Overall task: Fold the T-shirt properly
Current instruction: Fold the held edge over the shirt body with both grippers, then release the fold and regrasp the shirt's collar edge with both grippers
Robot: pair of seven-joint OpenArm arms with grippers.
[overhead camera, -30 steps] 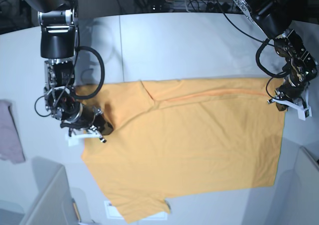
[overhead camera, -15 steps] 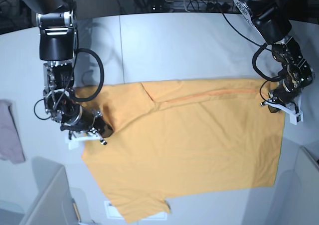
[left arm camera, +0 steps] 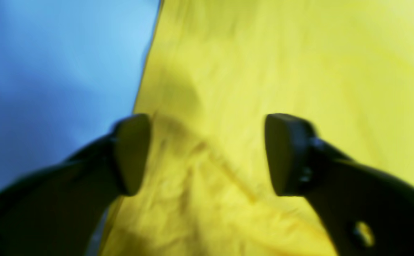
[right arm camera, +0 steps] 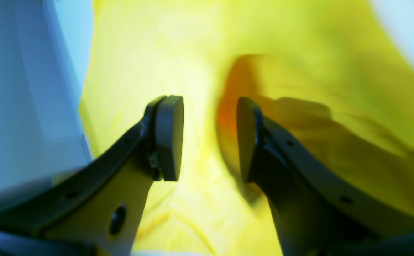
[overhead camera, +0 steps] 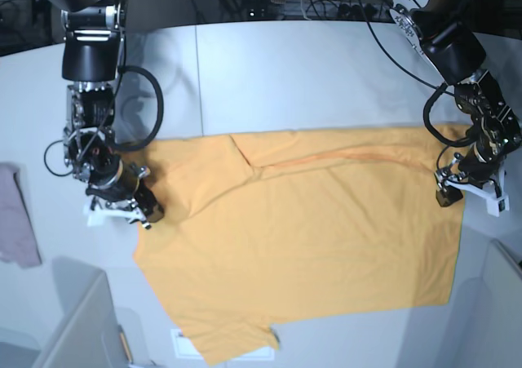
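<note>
Pale grey table (overhead camera: 310, 66) with a curved far edge and a seam running front to back. Dark cables (overhead camera: 326, 9) lie beyond the far edge. Grey panels (overhead camera: 77, 323) stand at both near corners. Lighting is even.

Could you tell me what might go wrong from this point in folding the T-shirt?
Both grippers, left and right, stand open over the T-shirt, gripping nothing. The folded strip along its far edge could spring back. The sleeve near the table's front edge remains unfolded and may bunch in the next fold.
</note>
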